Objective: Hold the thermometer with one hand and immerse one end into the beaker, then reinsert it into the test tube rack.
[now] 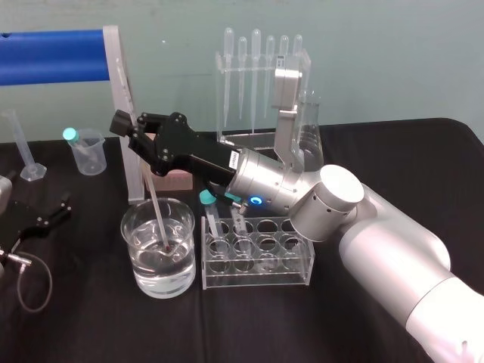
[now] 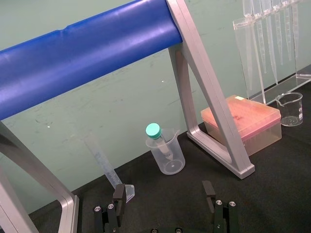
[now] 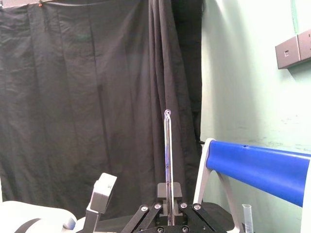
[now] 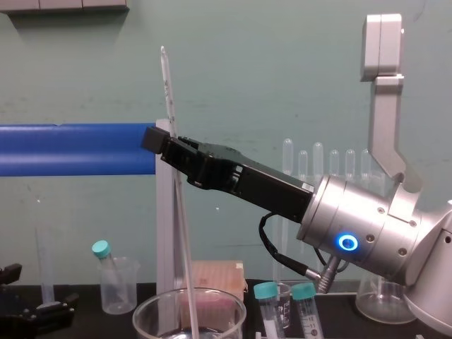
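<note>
My right gripper (image 1: 133, 125) reaches across to the left and is shut on the thermometer (image 1: 153, 204), a long thin whitish rod held nearly upright. Its red tip (image 1: 165, 246) sits inside the beaker (image 1: 144, 280), a wide clear glass with liquid in its lower part. In the chest view the thermometer (image 4: 176, 212) rises well above the gripper (image 4: 168, 145) and runs down into the beaker's rim (image 4: 145, 314). In the right wrist view the rod (image 3: 168, 155) stands between the shut fingers. The clear test tube rack (image 1: 295, 265) stands right of the beaker. My left gripper (image 2: 164, 191) rests open at the left.
A blue roller on a grey frame (image 1: 53, 57) stands behind the beaker. A small plastic beaker (image 1: 89, 155) with a green-capped tube, a graduated cylinder (image 1: 23, 147), a pipette stand (image 1: 261, 83), a pink box (image 2: 248, 119) and a flask (image 1: 310, 136) line the back. A cable (image 1: 34, 283) lies at the left.
</note>
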You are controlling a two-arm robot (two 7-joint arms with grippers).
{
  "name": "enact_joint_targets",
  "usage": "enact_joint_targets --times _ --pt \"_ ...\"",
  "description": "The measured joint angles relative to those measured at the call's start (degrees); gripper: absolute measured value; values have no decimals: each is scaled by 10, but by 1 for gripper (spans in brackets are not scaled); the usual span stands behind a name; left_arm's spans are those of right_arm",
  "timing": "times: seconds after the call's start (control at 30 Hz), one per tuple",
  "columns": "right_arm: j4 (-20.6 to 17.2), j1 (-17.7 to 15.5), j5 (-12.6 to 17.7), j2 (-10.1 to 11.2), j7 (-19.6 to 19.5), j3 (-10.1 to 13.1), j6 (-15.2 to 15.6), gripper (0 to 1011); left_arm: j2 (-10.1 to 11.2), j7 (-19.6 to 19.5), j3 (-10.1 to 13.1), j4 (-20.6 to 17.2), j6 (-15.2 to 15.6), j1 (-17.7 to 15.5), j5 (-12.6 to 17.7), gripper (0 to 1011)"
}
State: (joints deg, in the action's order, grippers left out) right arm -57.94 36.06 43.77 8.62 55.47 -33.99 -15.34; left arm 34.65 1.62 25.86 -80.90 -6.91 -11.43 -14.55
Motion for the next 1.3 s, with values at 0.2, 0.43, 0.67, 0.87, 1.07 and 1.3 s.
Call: enact_joint_targets --times 0.2,0.43,0.67,0.87,1.07,1.3 --pt "0 0 0 0 0 0 0 55 0 0 0 0 0 0 0 1008" --pt "0 0 0 0 0 0 0 56 0 0 0 0 0 0 0 1008" --pt "0 0 0 0 0 0 0 55 0 0 0 0 0 0 0 1008" --pt "0 0 0 0 0 0 0 55 0 0 0 0 0 0 0 1008" --pt "0 0 0 0 0 0 0 55 0 0 0 0 0 0 0 1008" --pt "0 0 0 0 0 0 0 55 0 0 0 0 0 0 0 1008"
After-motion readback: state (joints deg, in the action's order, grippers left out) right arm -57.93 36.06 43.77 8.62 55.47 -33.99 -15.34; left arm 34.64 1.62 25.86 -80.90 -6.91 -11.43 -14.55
